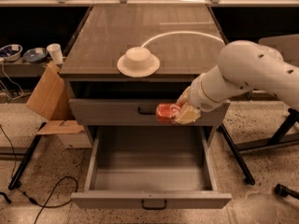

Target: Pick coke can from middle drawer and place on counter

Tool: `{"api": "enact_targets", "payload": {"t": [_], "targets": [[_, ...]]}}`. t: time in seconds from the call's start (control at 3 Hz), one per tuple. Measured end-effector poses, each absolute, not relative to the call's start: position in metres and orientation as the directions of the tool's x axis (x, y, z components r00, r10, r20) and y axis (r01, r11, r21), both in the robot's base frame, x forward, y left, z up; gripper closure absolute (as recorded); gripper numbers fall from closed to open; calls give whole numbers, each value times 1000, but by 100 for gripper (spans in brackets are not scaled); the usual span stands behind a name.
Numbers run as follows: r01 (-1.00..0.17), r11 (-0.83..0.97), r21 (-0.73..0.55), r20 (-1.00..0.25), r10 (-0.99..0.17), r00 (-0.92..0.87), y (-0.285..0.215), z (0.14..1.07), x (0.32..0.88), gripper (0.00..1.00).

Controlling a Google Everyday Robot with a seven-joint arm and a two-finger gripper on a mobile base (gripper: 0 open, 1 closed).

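We see the drawer (149,174) pulled open; our gripper (183,112) clasps the can (166,112) sideways above it, before the upper drawer front (107,112), below the desk (140,29) bearing an upturned bowl (138,61).

the red coke can (166,112) lay sideways, gripped by the gripper (183,114), held above the open grey middle drawer (149,171), just below the dark counter (117,31).
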State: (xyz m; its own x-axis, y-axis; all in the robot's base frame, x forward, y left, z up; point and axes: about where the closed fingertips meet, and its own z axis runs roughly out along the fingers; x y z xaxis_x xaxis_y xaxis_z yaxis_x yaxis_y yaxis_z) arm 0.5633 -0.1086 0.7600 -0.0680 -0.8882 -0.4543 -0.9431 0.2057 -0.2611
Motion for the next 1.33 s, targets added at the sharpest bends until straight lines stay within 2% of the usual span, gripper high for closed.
{"api": "enact_targets", "payload": {"t": [0.33, 0.67, 1.33], "targets": [[-923, 212, -322, -362, -928, -87, -132, 814, 555, 100], [-923, 211, -322, -362, -928, -86, -132, 814, 555, 100], [-889, 216, -404, -320, -944, -83, -146, 862, 590, 100]]}}
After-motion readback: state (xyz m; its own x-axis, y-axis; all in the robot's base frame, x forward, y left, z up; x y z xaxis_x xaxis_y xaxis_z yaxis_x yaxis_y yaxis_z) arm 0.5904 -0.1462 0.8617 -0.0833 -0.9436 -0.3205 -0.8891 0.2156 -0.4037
